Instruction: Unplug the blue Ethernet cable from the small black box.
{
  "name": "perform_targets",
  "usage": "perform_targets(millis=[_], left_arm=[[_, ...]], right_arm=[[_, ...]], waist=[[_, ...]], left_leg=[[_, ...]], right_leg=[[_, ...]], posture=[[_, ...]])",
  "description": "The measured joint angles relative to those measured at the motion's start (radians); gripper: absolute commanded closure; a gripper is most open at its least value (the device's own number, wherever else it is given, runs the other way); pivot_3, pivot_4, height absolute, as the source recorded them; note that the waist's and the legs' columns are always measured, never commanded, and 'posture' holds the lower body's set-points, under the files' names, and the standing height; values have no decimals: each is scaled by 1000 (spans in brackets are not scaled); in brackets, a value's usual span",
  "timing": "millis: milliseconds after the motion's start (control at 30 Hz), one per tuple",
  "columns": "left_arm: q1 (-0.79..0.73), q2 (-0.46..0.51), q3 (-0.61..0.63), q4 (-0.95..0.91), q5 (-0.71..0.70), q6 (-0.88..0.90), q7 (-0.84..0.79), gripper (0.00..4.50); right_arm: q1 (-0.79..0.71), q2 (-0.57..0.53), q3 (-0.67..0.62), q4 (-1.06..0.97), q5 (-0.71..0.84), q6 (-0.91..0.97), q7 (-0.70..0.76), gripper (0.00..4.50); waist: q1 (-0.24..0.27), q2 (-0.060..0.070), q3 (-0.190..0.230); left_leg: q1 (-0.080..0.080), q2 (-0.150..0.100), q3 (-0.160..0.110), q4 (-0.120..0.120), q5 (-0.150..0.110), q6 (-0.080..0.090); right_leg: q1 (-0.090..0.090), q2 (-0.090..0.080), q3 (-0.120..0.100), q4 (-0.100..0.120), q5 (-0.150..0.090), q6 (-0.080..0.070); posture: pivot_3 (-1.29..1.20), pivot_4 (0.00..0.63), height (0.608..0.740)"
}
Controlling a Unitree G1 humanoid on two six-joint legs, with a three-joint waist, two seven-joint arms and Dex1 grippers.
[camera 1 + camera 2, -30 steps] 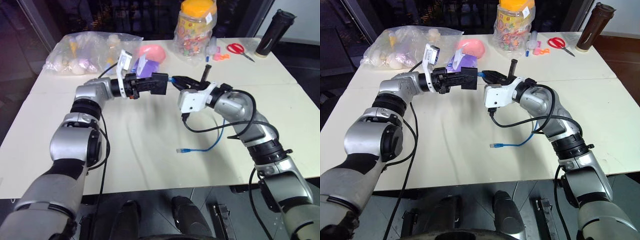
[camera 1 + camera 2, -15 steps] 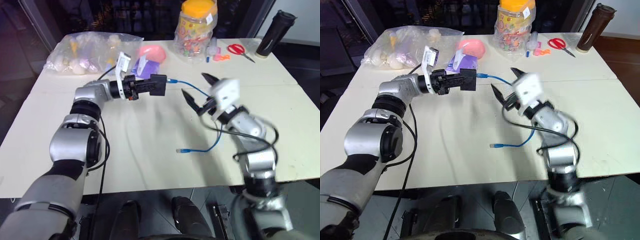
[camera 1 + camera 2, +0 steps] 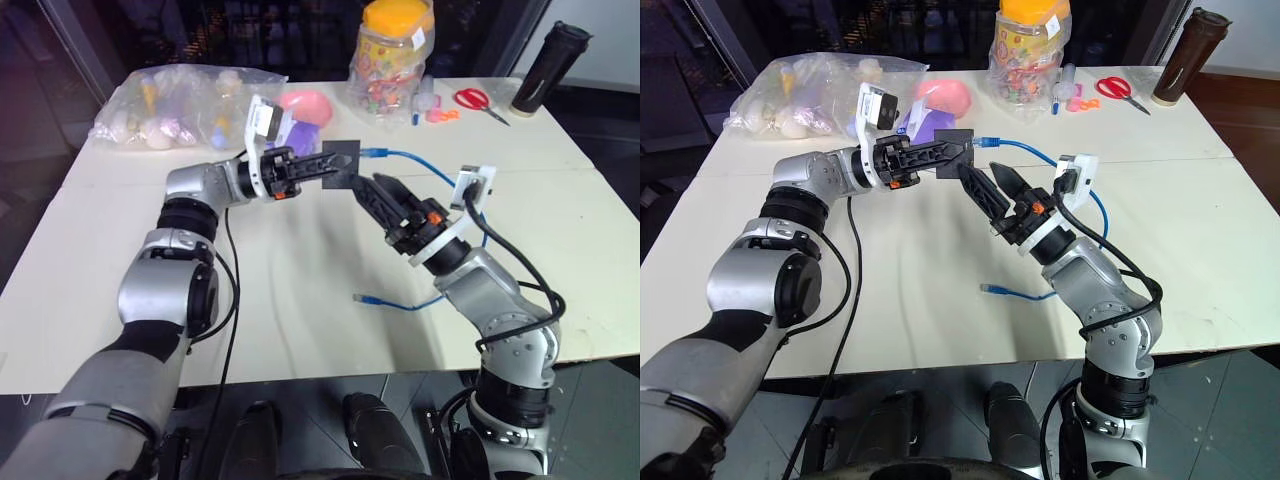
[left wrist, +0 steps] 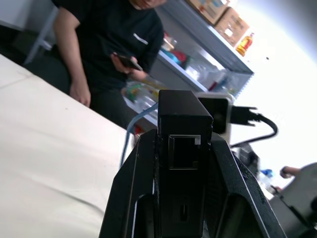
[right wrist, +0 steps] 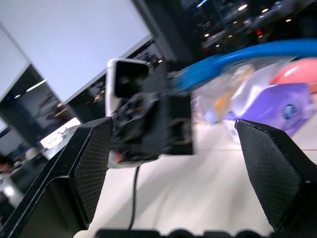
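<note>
My left gripper (image 3: 332, 166) is shut on the small black box (image 3: 343, 158), holding it above the white table (image 3: 300, 270). In the left wrist view the small black box (image 4: 181, 130) sits between the fingers with an empty port facing the camera. The blue Ethernet cable (image 3: 412, 162) meets the box's far side, arcs to the right and ends in a loose plug (image 3: 366, 299) on the table. Just below and right of the box, my right gripper (image 3: 370, 186) is open and points at it. In the right wrist view the box (image 5: 166, 119) and cable (image 5: 233, 58) lie between the spread fingers (image 5: 89, 163), untouched.
At the back of the table stand a clear bag of items (image 3: 170, 100), a purple tissue box (image 3: 285, 126), a pink object (image 3: 308, 102), a candy jar (image 3: 393, 50), red scissors (image 3: 478, 98) and a dark bottle (image 3: 545, 62). A person sits beyond the table (image 4: 106, 44).
My right gripper let go of the cable by the box, opened, drew back and now points at the box from below. My left gripper rolled and shifted slightly right with the box.
</note>
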Motion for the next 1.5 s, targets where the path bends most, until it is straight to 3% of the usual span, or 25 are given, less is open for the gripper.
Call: perform_targets(millis=[333, 433, 567, 667, 1133, 1333, 1467, 1500], left_arm=[[57, 6, -50, -108, -59, 69, -3, 3988], [64, 6, -61, -126, -67, 81, -3, 3988], [71, 7, -65, -131, -71, 83, -2, 3988], [79, 9, -58, -136, -85, 86, -9, 3988], [73, 13, -61, -107, -71, 40, 45, 3988], [47, 146, 8, -28, -51, -61, 100, 3988], [47, 108, 5, -19, -27, -122, 138, 3988], [55, 71, -5, -27, 6, -209, 196, 3988]], right_arm=[[-18, -6, 6, 34, 46, -44, -15, 430], [-19, -7, 16, 35, 55, -49, -18, 1318], [-19, -8, 33, 36, 67, -61, -10, 3430], [-19, -7, 38, 35, 83, -76, 0, 4495], [-26, -24, 40, 100, 117, -103, -33, 4495], [-34, -173, -199, 264, 142, -161, -75, 4495], [-65, -188, -199, 324, 138, -160, -73, 4495], [-101, -200, -200, 381, 116, -166, -89, 4495]], waist=[[1, 0, 0], [1, 0, 0], [1, 0, 0], [0, 0, 0], [2, 0, 0], [2, 0, 0], [8, 0, 0], [11, 0, 0]], left_leg=[[0, 0, 0, 1, 0, 0], [0, 0, 0, 1, 0, 0], [0, 0, 0, 1, 0, 0], [0, 0, 0, 0, 0, 0], [-1, 0, 1, 1, 0, 0], [0, 0, 2, -1, 0, 0], [-1, 0, 2, -1, 0, 0], [-1, 0, 2, 0, 0, 0]], right_leg=[[0, 0, 0, 0, 0, 0], [0, 0, 0, 0, 0, 0], [0, 0, 0, 0, 0, 0], [0, 0, 0, 0, 0, 0], [0, 0, 0, -1, 0, 0], [0, 0, 1, -2, 0, 0], [-1, 0, 1, -2, 0, 0], [0, -1, 1, -3, 0, 0]], posture=[[0, 150, 740], [0, 150, 740], [0, 150, 740], [0, 150, 740], [0, 150, 740], [0, 150, 740], [0, 150, 740], [0, 150, 740]])
